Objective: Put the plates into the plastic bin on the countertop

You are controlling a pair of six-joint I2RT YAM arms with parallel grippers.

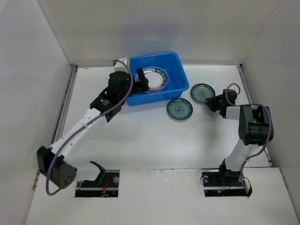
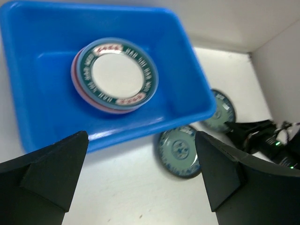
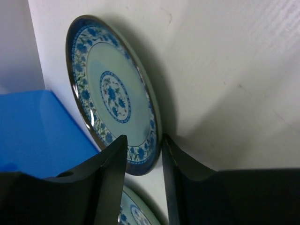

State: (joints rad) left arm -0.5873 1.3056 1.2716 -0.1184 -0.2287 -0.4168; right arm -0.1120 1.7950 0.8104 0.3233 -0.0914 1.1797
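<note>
The left gripper (image 1: 142, 80) hung over the bin (image 1: 178, 70), near the bin's 9 o'clock side. Its jaws were as wide open as they could go, and they held nothing. The bin sat at 12 o'clock on the countertop (image 1: 140, 136). Inside it lay a stack (image 2: 115, 75) of plates, and the one on top was white with a dark rim.

Two plates were not in yet. The near teal plate (image 1: 180, 109) lay on the countertop at the bin's 5 o'clock. The far teal plate (image 1: 201, 93) lay at the bin's 4 o'clock. The right gripper (image 3: 143, 150) was at that plate's 4 o'clock edge. Its jaws stood about a third open, one on each side of the rim. I could not tell if they pinched it yet.

To do this well, I think the right gripper should squeeze the rim tight first. Then it should lift slowly, go over the bin wall, and set the plate softly on the stack. The left arm should make room.
</note>
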